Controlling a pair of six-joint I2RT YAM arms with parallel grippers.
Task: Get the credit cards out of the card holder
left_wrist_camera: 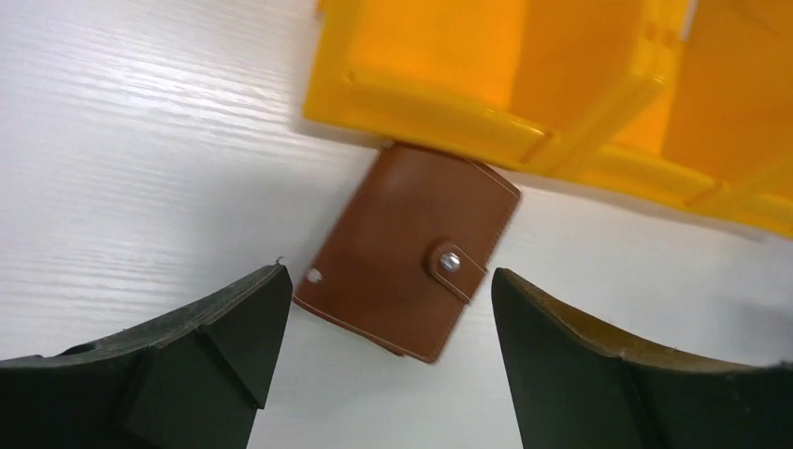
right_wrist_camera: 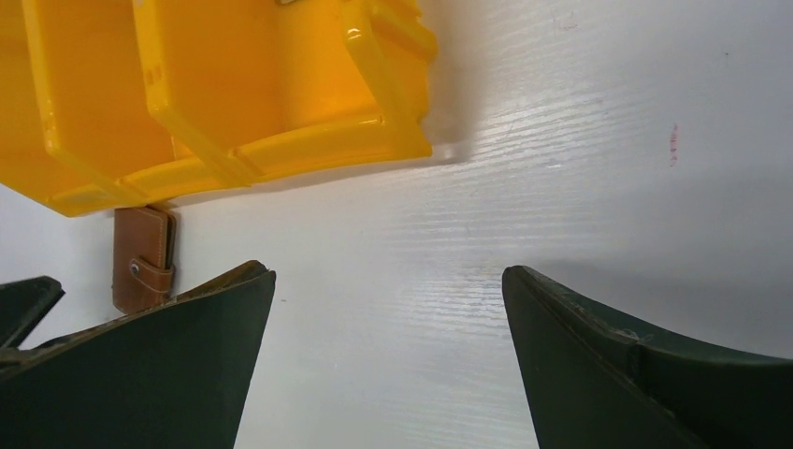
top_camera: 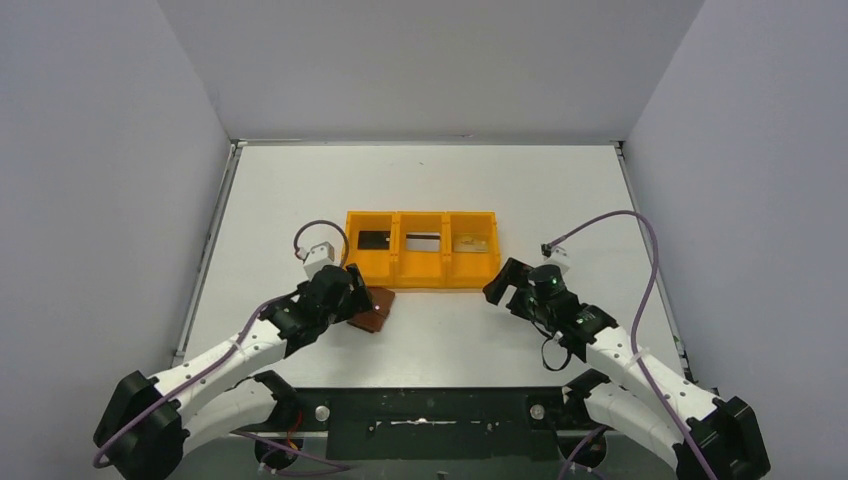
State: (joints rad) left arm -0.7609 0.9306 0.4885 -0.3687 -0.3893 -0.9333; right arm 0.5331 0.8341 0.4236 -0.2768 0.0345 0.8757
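Note:
The card holder (top_camera: 377, 312) is a closed brown leather wallet with its snap tab fastened, lying flat on the table against the front left corner of the orange tray (top_camera: 420, 276). It also shows in the left wrist view (left_wrist_camera: 411, 248) and in the right wrist view (right_wrist_camera: 140, 262). My left gripper (top_camera: 352, 296) is open just above and behind it, one finger on each side (left_wrist_camera: 388, 274), not touching. A black card (top_camera: 372, 240), a silvery grey card (top_camera: 423, 242) and a tan-gold card (top_camera: 473, 243) each lie in their own tray compartment. My right gripper (top_camera: 507, 284) is open and empty (right_wrist_camera: 388, 271).
The orange three-compartment tray stands mid-table and shows in both wrist views, left (left_wrist_camera: 439, 122) and right (right_wrist_camera: 234, 159). The right gripper hovers over bare white table by the tray's front right corner. Grey walls enclose the table on three sides.

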